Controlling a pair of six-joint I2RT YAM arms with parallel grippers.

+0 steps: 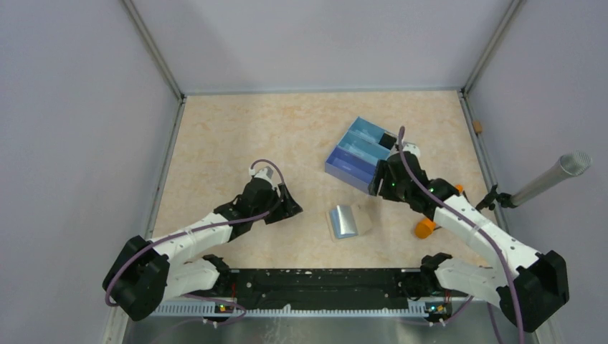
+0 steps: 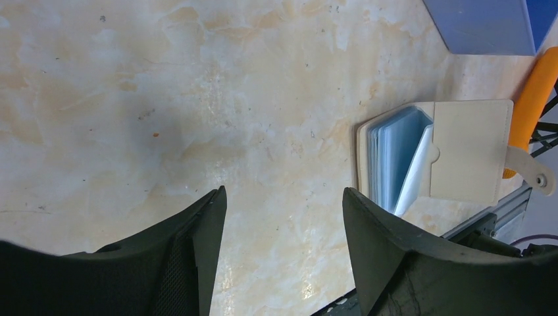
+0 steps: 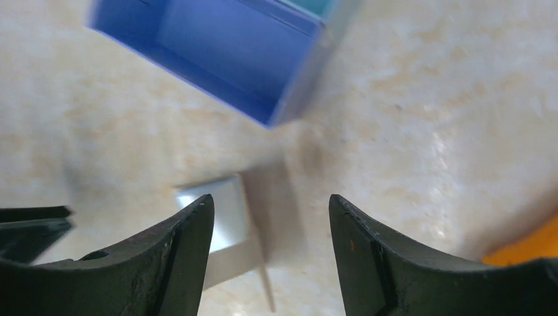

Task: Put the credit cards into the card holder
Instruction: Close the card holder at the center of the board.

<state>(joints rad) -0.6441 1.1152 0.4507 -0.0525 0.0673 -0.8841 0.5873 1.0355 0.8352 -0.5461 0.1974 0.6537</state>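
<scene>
The beige card holder (image 1: 363, 220) lies open on the table between my two arms. Light-blue plastic sleeves (image 1: 343, 221) sit stacked inside it. The left wrist view shows the sleeves uncovered beside the holder's beige flap (image 2: 470, 151), with a snap strap at its corner. My left gripper (image 1: 287, 208) is open and apart from the holder, to its left; nothing is between its fingers (image 2: 283, 194). My right gripper (image 1: 380, 179) hovers open over the near corner of the blue tray, above the holder. Its view is blurred, and the sleeves (image 3: 227, 210) show beside the left finger of the empty gripper (image 3: 270, 197).
A blue three-compartment tray (image 1: 343, 166) stands behind the holder, right of centre. An orange object (image 1: 425, 228) lies to the right of the holder, under the right arm. A grey cylinder on a stand (image 1: 552, 179) pokes in from the right wall. Walls enclose the table.
</scene>
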